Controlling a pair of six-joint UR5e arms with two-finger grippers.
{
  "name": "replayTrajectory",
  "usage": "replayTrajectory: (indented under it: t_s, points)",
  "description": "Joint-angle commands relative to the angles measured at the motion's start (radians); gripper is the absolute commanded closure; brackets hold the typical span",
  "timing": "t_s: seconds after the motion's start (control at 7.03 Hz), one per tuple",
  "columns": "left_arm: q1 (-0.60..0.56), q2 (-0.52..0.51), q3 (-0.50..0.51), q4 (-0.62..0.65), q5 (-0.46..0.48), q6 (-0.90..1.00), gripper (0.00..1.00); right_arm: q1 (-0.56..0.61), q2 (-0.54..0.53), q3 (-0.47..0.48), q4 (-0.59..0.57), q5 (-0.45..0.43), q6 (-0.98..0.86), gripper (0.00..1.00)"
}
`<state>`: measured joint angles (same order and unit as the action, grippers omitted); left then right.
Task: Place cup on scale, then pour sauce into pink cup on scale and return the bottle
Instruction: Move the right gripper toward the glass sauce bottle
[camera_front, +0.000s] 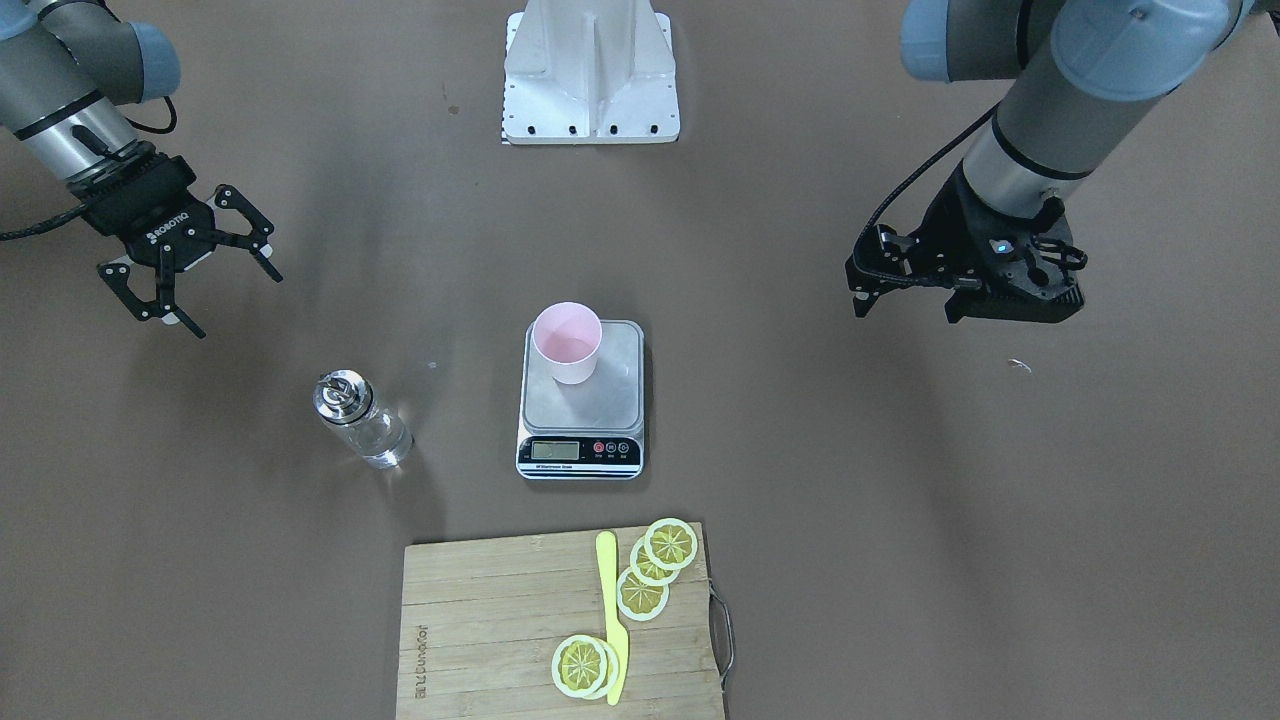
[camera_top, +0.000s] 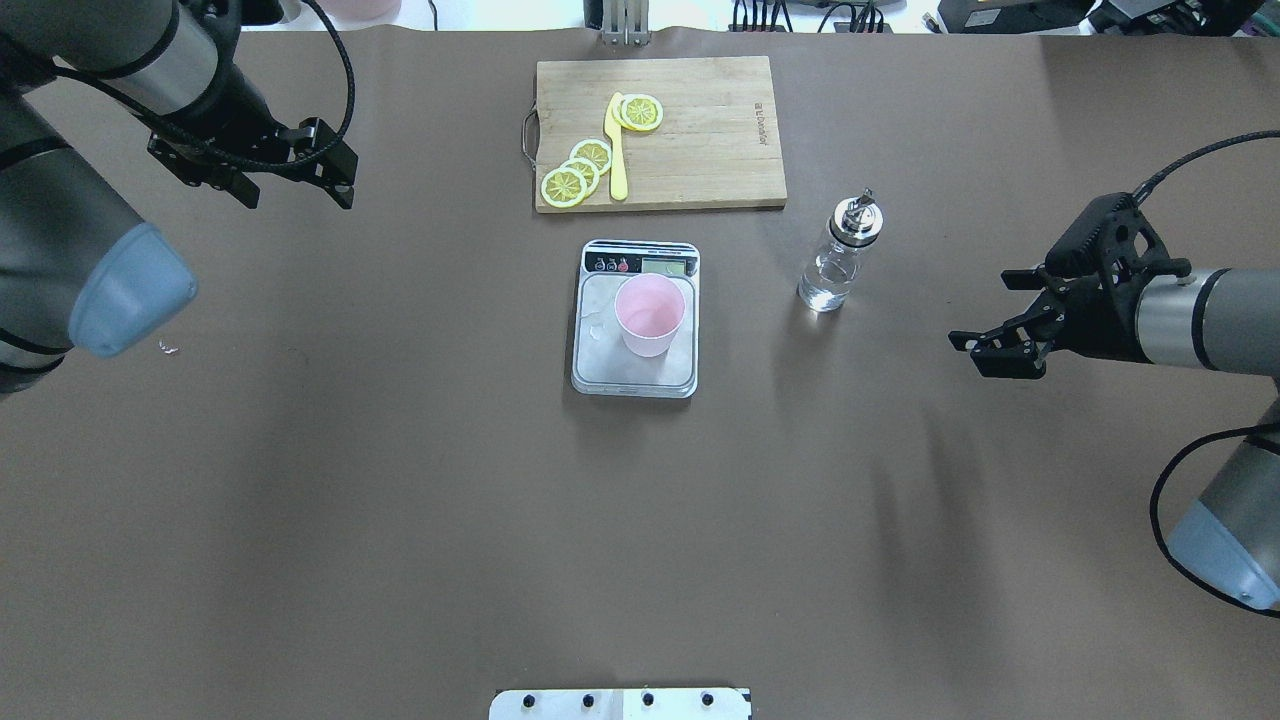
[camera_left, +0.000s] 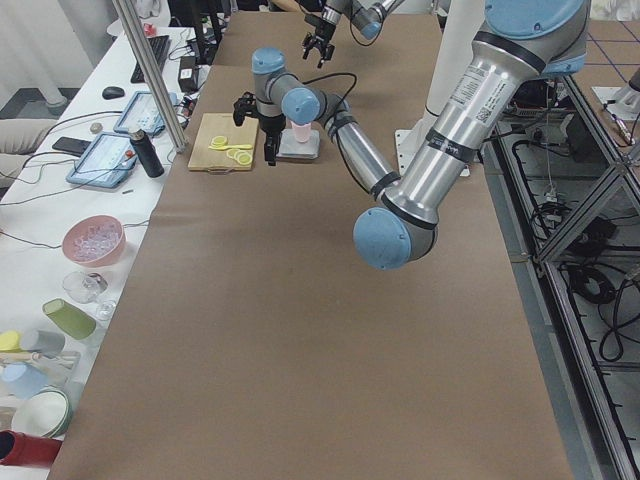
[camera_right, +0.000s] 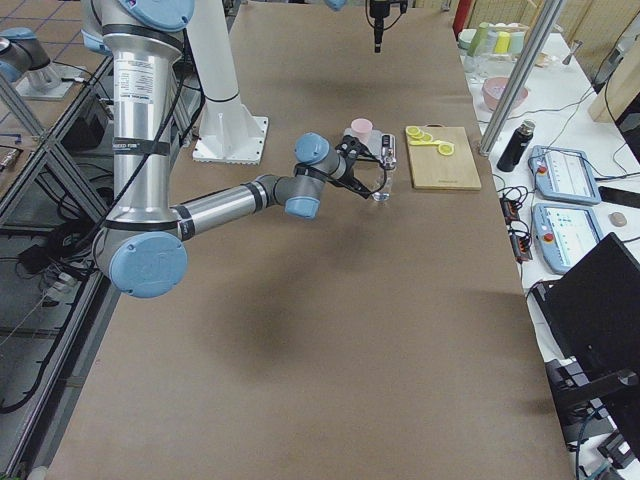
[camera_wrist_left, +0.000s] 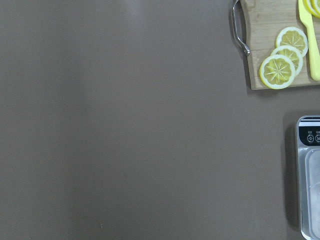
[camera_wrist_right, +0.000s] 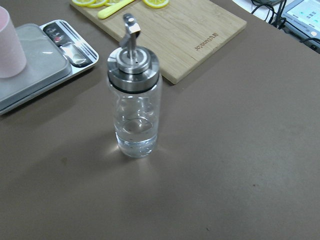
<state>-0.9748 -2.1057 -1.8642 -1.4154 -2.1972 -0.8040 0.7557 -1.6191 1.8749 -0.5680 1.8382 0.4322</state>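
The pale pink cup (camera_front: 567, 345) stands upright on the back part of the scale's silver platform (camera_front: 585, 415) at the table's middle; the pair also shows in the overhead view, cup (camera_top: 650, 315) on scale (camera_top: 603, 352). The clear glass bottle (camera_top: 835, 265) with a metal pourer cap stands upright on the table between the scale and my right gripper. It stands near the middle of the right wrist view (camera_wrist_right: 134, 100), with a little clear sauce (camera_wrist_right: 135, 137) at its bottom. My right gripper (camera_top: 985, 310) is open and empty. My left gripper (camera_top: 295, 195) is open and empty, far to the left.
A wooden cutting board (camera_top: 700, 140) with lemon slices (camera_top: 580, 170) and a yellow knife (camera_top: 617, 150) lies beyond the scale. The robot's white base (camera_front: 590, 70) stands at the table's near edge. Brown table surface lies around the scale.
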Motion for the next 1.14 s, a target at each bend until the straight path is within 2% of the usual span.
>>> replayTrajectory:
  t_s: [0.0,0.14,0.57,0.71,1.0]
  points:
    - [-0.001,0.001,0.0,0.001,0.001,0.0,0.03,-0.126,0.016,-0.02,0.053,-0.196,0.061,0.0]
    - [-0.004,0.001,-0.001,0.001,0.002,0.0,0.03,-0.172,0.034,-0.025,0.051,-0.259,0.089,0.0]
    - [-0.012,0.009,0.0,0.003,0.004,0.04,0.03,-0.17,0.067,-0.039,0.053,-0.28,0.089,0.0]
    - [-0.012,0.009,0.0,0.003,0.005,0.04,0.03,-0.173,0.071,-0.065,0.053,-0.336,0.091,0.0]
    - [-0.012,0.009,-0.003,0.003,0.007,0.04,0.03,-0.174,0.09,-0.112,0.08,-0.373,0.099,0.0]
